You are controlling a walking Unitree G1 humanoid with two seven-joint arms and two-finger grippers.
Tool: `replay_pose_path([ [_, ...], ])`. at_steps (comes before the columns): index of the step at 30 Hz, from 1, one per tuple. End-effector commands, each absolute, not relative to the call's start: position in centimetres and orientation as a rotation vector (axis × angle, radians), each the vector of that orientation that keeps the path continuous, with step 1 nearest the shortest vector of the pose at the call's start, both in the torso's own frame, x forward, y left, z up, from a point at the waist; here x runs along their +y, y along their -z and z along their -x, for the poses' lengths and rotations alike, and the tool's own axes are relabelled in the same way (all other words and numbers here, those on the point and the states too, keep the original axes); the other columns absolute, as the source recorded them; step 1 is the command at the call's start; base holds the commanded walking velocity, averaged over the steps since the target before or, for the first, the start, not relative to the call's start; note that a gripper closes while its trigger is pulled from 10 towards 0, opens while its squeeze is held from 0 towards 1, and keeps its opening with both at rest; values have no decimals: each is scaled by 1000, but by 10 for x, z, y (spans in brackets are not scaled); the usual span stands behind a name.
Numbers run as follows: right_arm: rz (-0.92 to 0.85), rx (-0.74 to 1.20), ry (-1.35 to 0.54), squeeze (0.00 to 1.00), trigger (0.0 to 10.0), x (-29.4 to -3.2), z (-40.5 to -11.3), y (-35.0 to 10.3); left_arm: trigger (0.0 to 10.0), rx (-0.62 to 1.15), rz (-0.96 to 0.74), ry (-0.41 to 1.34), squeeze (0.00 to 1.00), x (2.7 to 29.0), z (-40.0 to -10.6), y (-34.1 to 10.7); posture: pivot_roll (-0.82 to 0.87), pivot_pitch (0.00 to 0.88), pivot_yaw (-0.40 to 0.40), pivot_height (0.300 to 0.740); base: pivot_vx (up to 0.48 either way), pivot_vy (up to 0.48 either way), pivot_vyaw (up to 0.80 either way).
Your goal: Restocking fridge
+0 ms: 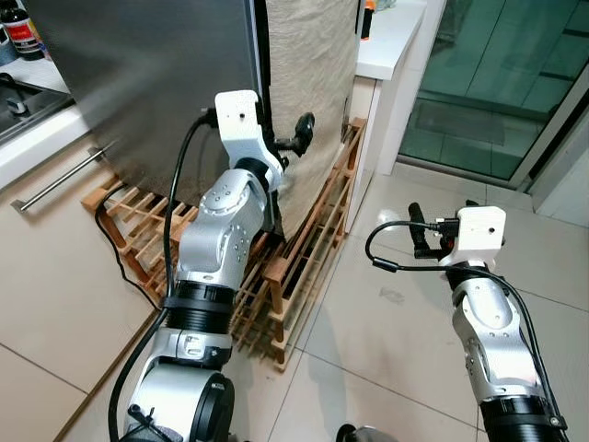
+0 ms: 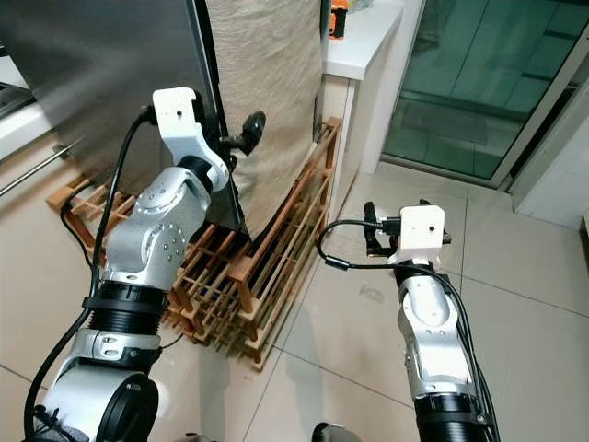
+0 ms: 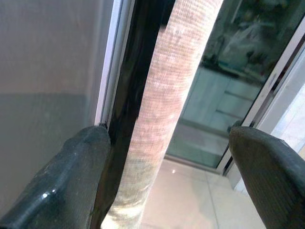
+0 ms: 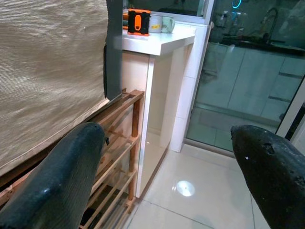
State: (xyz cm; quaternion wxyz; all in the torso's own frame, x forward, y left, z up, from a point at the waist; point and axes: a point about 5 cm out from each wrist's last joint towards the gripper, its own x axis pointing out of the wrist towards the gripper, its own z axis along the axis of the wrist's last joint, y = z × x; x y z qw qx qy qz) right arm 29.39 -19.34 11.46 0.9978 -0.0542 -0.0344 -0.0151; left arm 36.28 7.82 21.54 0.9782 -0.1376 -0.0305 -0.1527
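Here, a kitchen floor of large pale glossy tiles runs to a sliding glass door with a tinted green pane. A grey fridge stands on a slatted wooden rack; its side is draped with a beige woven cloth. Just beside the cloth stands a white counter bearing an orange-and-black object, too small to identify. On the robot's left, a pale cabinet front carries a long metal bar handle, and part of a dark bottle with a red band sits above it; its label cannot be read.

The left gripper is raised at the fridge's front corner. In the left wrist view its fingers are spread wide, one of them touching the dark seam along the edge of the fridge door, with the cloth-covered side between the two fingers. It holds nothing.

The right gripper hangs low over the tiles, well apart from the fridge, pointing toward the counter. Its fingers likewise stand wide apart with nothing between them. A black cable loops beside its wrist. No legible writing appears anywhere.
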Motion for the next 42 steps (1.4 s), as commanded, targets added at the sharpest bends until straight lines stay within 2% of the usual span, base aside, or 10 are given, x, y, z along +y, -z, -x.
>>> replay_pose_path([
  [1, 104, -79, 33, 0, 10000, -193, -296, -117, 10000, -77, 236, 293, 0, 75, -370, -218, -121, 13, 26, 740, 0, 0, 0],
  [7, 103, -83, 30, 0, 10000, -192, -297, -118, 10000, -41, 230, 284, 0, 69, -381, -209, -134, 10, 28, 740, 0, 0, 0],
  [14, 107, -81, 32, 0, 10000, -193, -296, -118, 10000, -36, 228, 405, 0, 45, -391, -212, -161, 7, 42, 740, 0, 0, 0],
  [20, 114, -50, -22, 0, 10000, -189, -293, -113, 10000, -86, 304, 819, 0, -12, -374, -227, -183, 2, 46, 740, 0, 0, 0],
  [21, 114, -50, -22, 0, 10000, -189, -293, -113, 10000, -86, 304, 819, 0, -12, -374, -227, -183, 2, 46, 740, 0, 0, 0],
  [22, 114, -46, -38, 0, 10000, -187, -292, -113, 10000, -88, 334, 943, 0, -32, -364, -229, -191, 0, 47, 740, 0, 0, 0],
  [24, 114, -45, -41, 0, 10000, -187, -292, -113, 10000, -86, 341, 980, 0, -39, -361, -229, -198, 0, 48, 740, 0, 0, 0],
  [30, 120, -31, -52, 0, 10000, -188, -290, -110, 10000, -126, 441, 1303, 0, -92, -324, -245, -224, 0, 50, 740, 0, 0, 0],
  [36, 126, -8, -53, 0, 10000, -190, -287, -107, 10000, -150, 534, 1462, 0, -105, -305, -254, -231, 1, 43, 740, 0, 0, 0],
  [42, 121, 7, -64, 0, 10000, -188, -285, -105, 10000, -143, 495, 1372, 0, -84, -318, -241, -217, 8, 35, 740, 0, 0, 0],
])
